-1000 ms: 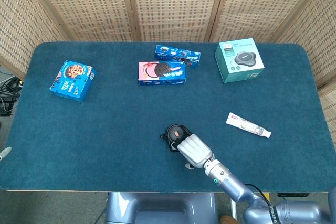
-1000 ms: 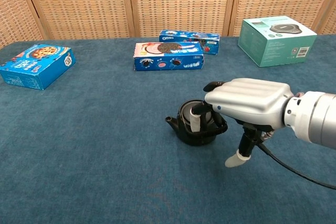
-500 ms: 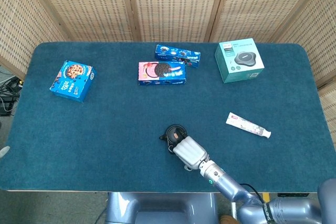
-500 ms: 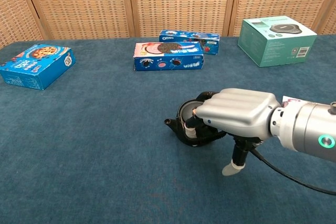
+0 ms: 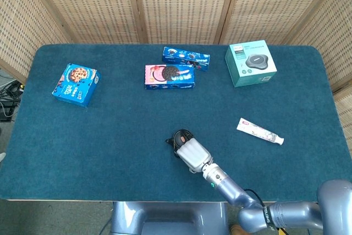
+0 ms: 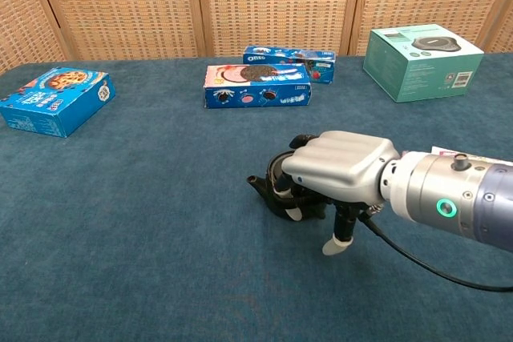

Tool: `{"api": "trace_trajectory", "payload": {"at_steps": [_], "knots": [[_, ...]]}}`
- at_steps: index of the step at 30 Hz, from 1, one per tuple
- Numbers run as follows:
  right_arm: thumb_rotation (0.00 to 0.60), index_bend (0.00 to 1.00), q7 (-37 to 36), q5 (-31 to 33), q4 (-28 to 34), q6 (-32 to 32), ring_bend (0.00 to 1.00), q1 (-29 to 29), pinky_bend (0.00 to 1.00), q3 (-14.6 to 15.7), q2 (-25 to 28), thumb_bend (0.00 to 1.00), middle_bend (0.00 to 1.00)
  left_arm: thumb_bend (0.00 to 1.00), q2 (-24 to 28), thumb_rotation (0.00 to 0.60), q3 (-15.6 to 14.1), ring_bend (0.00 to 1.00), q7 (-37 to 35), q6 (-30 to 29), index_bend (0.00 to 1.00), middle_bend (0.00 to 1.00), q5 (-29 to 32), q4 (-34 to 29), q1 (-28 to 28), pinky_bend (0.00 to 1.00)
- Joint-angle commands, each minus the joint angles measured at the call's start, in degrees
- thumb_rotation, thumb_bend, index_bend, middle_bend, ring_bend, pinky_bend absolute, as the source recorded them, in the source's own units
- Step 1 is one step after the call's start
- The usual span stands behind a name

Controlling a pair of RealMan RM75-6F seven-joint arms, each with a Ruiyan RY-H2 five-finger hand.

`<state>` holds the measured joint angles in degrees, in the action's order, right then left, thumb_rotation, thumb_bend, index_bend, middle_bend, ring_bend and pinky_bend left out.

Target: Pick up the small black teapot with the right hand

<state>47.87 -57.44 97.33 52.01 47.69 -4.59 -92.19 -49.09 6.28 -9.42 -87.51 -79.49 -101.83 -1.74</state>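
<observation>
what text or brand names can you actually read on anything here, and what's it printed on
"OREO": on the narrow blue box at the back, readable in the chest view.
Pink and blue cookie box: cookie pictures show, print too small to read.
Blue cookie box at left: lettering blurred.
Teal box: small print and label unreadable.
Toothpaste tube: print too small.
Small black teapot and right hand: no text visible.

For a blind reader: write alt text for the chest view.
The right hand covers a small black teapot on a blue table, fingers curled round it. Behind lie cookie boxes and a teal box.
</observation>
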Motion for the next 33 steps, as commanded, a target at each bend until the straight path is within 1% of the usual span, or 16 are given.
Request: {"api": "trace_trajectory", "payload": {"at_steps": [1,2,5,7,10,13,16,25,29,33], "knots": [[0.6,0.61,-0.1,0.4,-0.4,0.4,0.57,0.4,0.0,-0.1,-0.4,0.0,0.64,0.0,0.1,0.6,0.1,0.0,-0.4,0.0,0.0,0.0,0.1,0.1,0.0,0.0],[0.6,0.64,-0.2,0.6,-0.5,0.5,0.57,0.5,0.0,-0.1,-0.5,0.0,0.66,0.0,0.1,0.6,0.1,0.0,-0.5,0.1,0.0,0.0,0.0,0.2,0.0,0.0],[0.6,0.74,-0.3,1.3,-0.7,0.8,0.61,1.0,0.0,-0.3,-0.8,0.0,0.72,0.0,0.2,0.6,0.1,0.0,-0.8,0.1,0.0,0.0,0.0,0.3,0.1,0.0],[0.6,0.83,-0.4,1.7,-0.7,0.9,0.64,1.3,0.0,-0.4,-0.8,0.0,0.77,0.0,0.2,0.6,0.1,0.0,-1.0,0.0,0.0,0.0,0.0,0.3,0.1,0.0],[0.6,0.92,-0.7,2.0,-0.6,1.1,0.7,1.6,0.0,-0.5,-0.8,0.0,0.82,0.0,0.3,0.6,0.1,0.0,-1.3,0.0,0.0,0.0,0.1,0.4,0.1,0.0],[0.6,0.97,-1.1,2.1,-0.3,1.5,0.73,2.0,0.0,-0.8,-0.6,0.0,0.85,0.0,0.4,0.6,0.2,0.0,-1.6,0.0,0.0,0.0,0.1,0.5,0.2,0.0],[0.6,1.0,-1.6,2.6,0.2,1.8,0.76,2.4,0.0,-1.3,-0.4,0.0,0.87,0.0,0.5,0.6,0.1,0.0,-1.8,0.0,0.0,0.0,0.1,0.5,0.2,0.0],[0.6,1.0,-4.7,3.9,1.4,1.0,0.84,3.5,0.0,-2.7,0.8,0.0,0.92,0.0,0.6,0.6,0.2,0.0,-2.3,-0.1,0.0,0.0,0.1,0.6,0.3,0.0],[0.599,1.0,-7.1,6.6,2.8,-0.1,0.85,4.1,0.0,-3.8,2.0,0.0,0.94,0.0,0.7,0.6,0.2,0.0,-2.8,0.0,0.0,0.0,0.2,0.7,0.3,0.0],[0.574,1.0,-8.3,7.8,4.1,0.0,0.85,4.7,0.0,-4.7,3.2,0.0,0.95,0.0,0.7,0.6,0.3,0.0,-3.1,0.1,0.0,0.0,0.3,0.8,0.3,0.0]]}}
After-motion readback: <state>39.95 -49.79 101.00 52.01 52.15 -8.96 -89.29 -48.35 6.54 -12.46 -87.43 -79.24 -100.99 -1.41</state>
